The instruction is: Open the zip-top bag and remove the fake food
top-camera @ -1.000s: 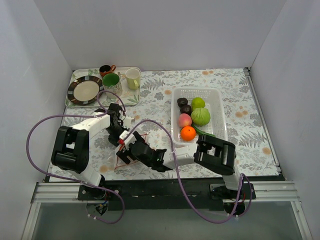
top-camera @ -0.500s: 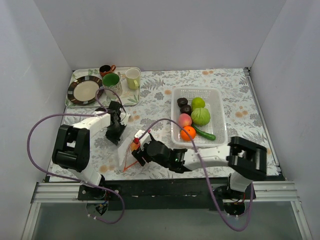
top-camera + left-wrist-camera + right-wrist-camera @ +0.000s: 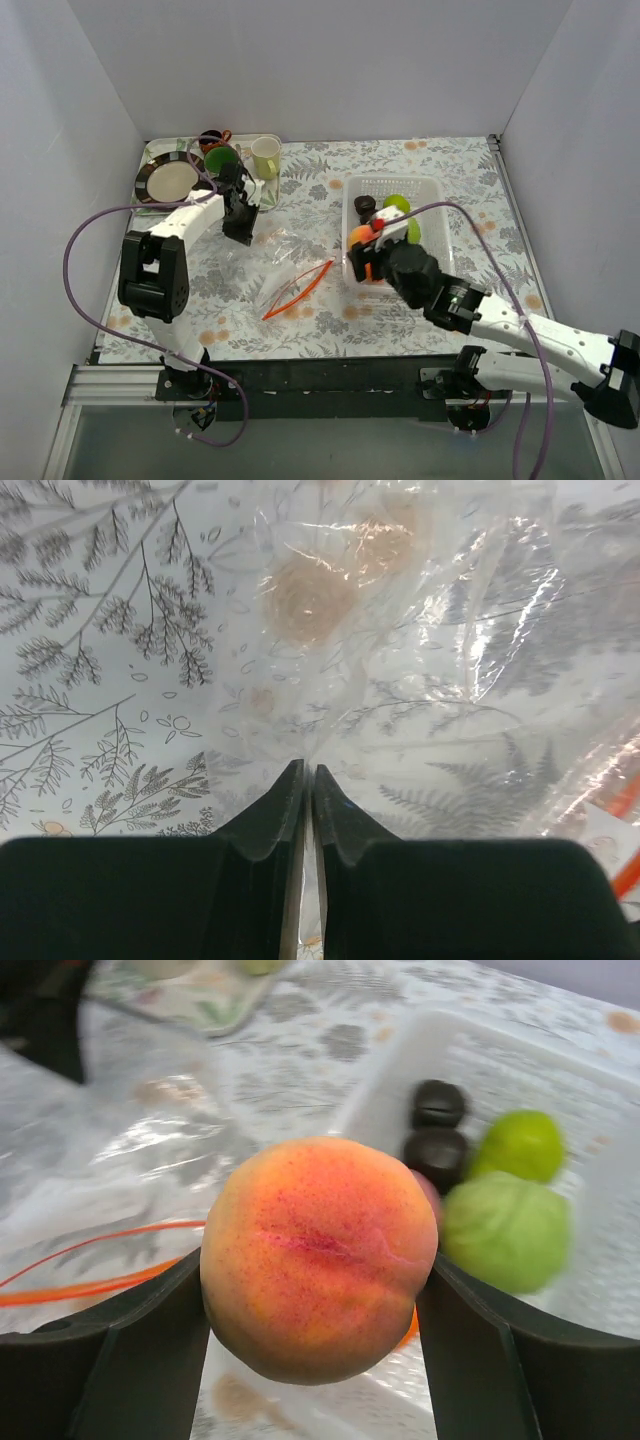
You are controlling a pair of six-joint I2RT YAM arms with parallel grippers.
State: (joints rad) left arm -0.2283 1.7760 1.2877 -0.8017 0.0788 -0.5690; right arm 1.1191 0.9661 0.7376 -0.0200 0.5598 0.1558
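Note:
The zip-top bag lies crumpled on the table, its orange-red zip strip gaping. My left gripper is shut on the bag's far left corner; in the left wrist view the clear film gathers at the closed tips. My right gripper is shut on a pink-orange peach, held over the left edge of the white basket. In the basket lie two dark pieces, a green cabbage and a green apple.
A tray at the back left carries a plate, a green mug, a cream mug and a brown mug. White walls close in the table on three sides.
My right arm has swung from the bag at the near left to the basket, carrying the peach. My left gripper has moved toward the tray, dragging the bag's corner with it.

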